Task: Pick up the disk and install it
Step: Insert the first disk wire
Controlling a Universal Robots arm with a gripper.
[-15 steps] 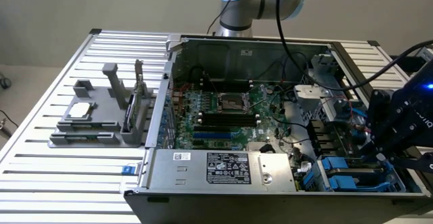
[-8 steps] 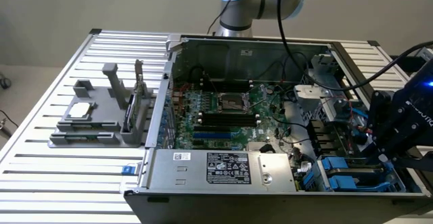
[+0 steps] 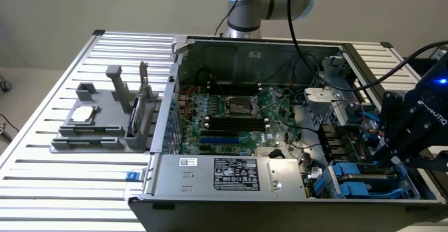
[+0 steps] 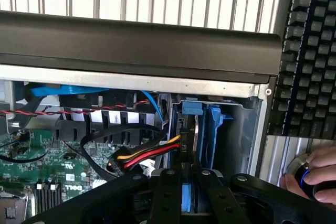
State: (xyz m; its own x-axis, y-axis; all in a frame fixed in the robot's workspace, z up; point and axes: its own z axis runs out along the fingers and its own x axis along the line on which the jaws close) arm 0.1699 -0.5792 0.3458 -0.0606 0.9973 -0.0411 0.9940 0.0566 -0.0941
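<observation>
Down at the drive-bay corner of the open computer case (image 3: 245, 137), at the exterior view's right end, the gripper (image 3: 399, 156) hangs low over the blue drive carriers, so that's where all the action is. From the wrist view, the gripper (image 4: 191, 195) has its black fingers (image 4: 165, 192) pinched in narrow around something blue, which looks to me like the blue-framed disk (image 4: 202, 129) standing on edge in its bay, so I'd call it jaws closed on the disk rather than empty. The disk sits straight ahead of the jaws, between them, its long axis running away from the wrist and down into the bay, with its thin edge facing the fingers. Just beside it a bundle of red, yellow and black power wires (image 4: 147, 156) comes up to the connector, close enough that I'd guess it could snag. Toward the middle of the case is the green motherboard (image 3: 231, 114), and along the case's near edge the big silver power supply (image 3: 231, 175). Well apart from the case, at the exterior view's left, a grey fixture (image 3: 105, 122) sits on the slatted table (image 3: 56, 190). Beyond the case wall a keyboard (image 4: 304, 51) lies beside a person's hand (image 4: 312, 177) resting on a button.
</observation>
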